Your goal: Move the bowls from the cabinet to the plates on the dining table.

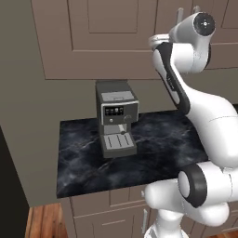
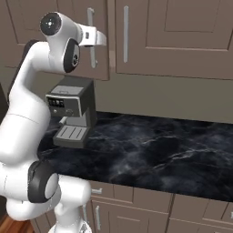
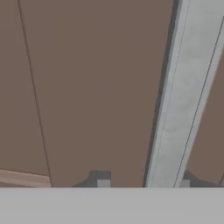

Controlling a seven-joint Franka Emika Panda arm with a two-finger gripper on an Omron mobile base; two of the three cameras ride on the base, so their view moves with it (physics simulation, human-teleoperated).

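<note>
Bowls are nowhere on show as the gripper (image 3: 143, 183) stands hard up against the wall cabinet (image 2: 173, 36), its doors shut or close to it, so the task's pieces presumably sit behind that taupe wood. Two dark fingertips (image 3: 103, 179) rise on either side of the slim silver bar handle (image 3: 183, 100) with a gap on the left flank only, so the claw reads as spread around the bar and not pinching it, though at this close range contact cannot be ruled out. From the right base camera the hand meets the left door's handle (image 2: 91, 38) at upper height, above the espresso machine (image 2: 70, 113) on the black marble counter (image 2: 173, 150). The hazard appears plain: with loose jaws, a pull would likely slide off the bar and leave the door closed. A swing begun from here could also carry the forearm into the machine below, or catch the door's edge against the wrist.
</note>
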